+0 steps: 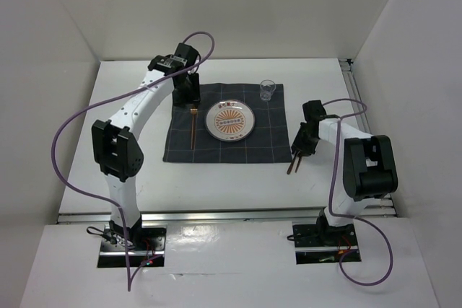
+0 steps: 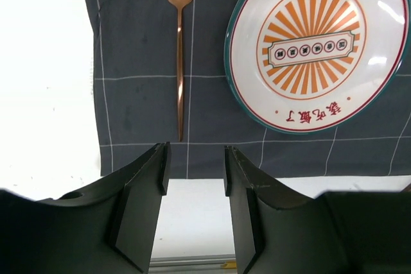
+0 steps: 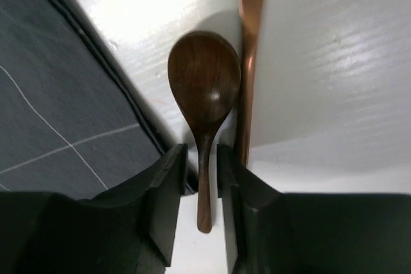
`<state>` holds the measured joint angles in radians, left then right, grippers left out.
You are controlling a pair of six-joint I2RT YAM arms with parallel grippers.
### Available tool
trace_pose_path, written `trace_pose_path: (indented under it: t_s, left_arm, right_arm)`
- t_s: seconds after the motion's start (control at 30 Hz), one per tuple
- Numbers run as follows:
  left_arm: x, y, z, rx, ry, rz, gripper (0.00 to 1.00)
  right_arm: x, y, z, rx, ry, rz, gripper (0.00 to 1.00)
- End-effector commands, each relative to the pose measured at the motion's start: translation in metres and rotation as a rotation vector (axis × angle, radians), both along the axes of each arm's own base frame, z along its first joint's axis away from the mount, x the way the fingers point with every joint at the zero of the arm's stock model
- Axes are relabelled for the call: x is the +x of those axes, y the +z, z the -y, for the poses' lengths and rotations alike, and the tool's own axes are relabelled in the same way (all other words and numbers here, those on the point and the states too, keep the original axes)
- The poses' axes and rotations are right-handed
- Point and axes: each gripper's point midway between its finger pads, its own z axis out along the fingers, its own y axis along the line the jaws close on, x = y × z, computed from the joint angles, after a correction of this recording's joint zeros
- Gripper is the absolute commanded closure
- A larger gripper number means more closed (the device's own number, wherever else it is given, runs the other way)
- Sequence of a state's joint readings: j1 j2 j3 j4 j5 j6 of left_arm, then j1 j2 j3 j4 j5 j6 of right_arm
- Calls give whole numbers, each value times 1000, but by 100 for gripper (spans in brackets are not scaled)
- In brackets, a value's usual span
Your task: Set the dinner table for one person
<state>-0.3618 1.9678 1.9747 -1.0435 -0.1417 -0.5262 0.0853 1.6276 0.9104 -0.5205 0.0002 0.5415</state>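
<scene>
On the white dinner table (image 1: 130,91) lies a dark grey checked cloth (image 1: 267,142). On it sit a plate with an orange sunburst (image 1: 229,121) and a copper fork (image 1: 193,126) left of the plate. A clear glass (image 1: 268,90) stands at the cloth's far right corner. My left gripper (image 1: 186,95) is open and empty over the cloth's far left edge; its view shows the fork (image 2: 180,62) and plate (image 2: 314,46). My right gripper (image 3: 201,152) straddles the handle of a wooden spoon (image 3: 204,85) lying on the table, with a thin gap showing at the left finger.
A copper utensil handle (image 3: 250,30) lies right beside the spoon, just off the cloth's right edge (image 3: 51,94). The spoon and this handle show under the right gripper (image 1: 298,151) in the top view. Metal rails run along the table's near and right edges.
</scene>
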Motion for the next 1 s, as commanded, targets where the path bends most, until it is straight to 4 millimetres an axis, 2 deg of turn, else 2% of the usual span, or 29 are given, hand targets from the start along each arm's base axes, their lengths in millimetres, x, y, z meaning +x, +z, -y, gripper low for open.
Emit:
trace_pose_path:
  t_s: [0.0,0.07,0.13,0.17,0.23,0.27,0.3,0.37,0.4,0.43,0.47,0.5,0.53,0.57,0.6,0.63,0.67,0.73,0.8,0.93,0.97]
  left_arm:
    - [-9,23,-5,-10,6,39,45]
    - [-10,27,-3,-21,1,46,45]
    - [-13,37,-4,-29,1,68,45]
    - [-13,37,-2,-38,-4,64,45]
    - [-14,46,-1,-59,-9,95,45]
    - [-12,43,1,-71,8,97,45]
    - [-12,43,1,-78,17,101,45]
    - [-15,36,7,-109,28,71,46]
    - [-16,36,11,-114,27,69,46]
    - [-17,36,14,-129,32,64,46]
    - [-17,36,14,-129,32,64,46]
    - [-18,33,13,-126,32,55,46]
    - [-20,31,11,-119,46,45,46]
    - [-20,31,9,-110,52,49,46]
    - [-24,35,8,-113,51,56,46]
    - [-26,34,4,-98,59,56,46]
    - [-27,34,-1,-78,57,63,46]
    - [-32,34,-9,-49,73,69,46]
    - [-32,30,-15,-17,89,71,46]
    - [-40,25,-23,-3,98,41,47]
    - [-42,22,-23,1,98,32,47]
  right_arm:
    - [7,-9,5,-31,-9,9,65]
    - [8,-7,10,-59,-18,6,78]
    - [18,11,13,-79,-29,50,82]
    - [22,26,14,-84,-8,92,84]
    - [36,52,5,-127,41,171,86]
    - [37,62,2,-146,51,180,89]
    - [48,80,-9,-151,73,224,91]
    - [57,94,-20,-151,110,249,93]
    - [67,107,-33,-132,148,286,93]
    - [72,111,-43,-94,183,294,93]
    - [73,102,-51,-87,217,254,93]
    - [84,111,-63,-68,248,279,94]
    - [87,108,-73,-45,283,272,95]
    - [90,93,-74,-54,294,229,97]
    - [97,97,-89,-46,342,246,98]
    - [99,93,-96,-50,365,232,98]
    - [100,78,-98,-72,383,192,98]
    - [109,75,-109,-74,409,196,98]
    - [113,63,-116,-54,421,176,98]
    - [118,47,-120,-48,426,150,97]
    - [119,50,-124,-46,435,159,91]
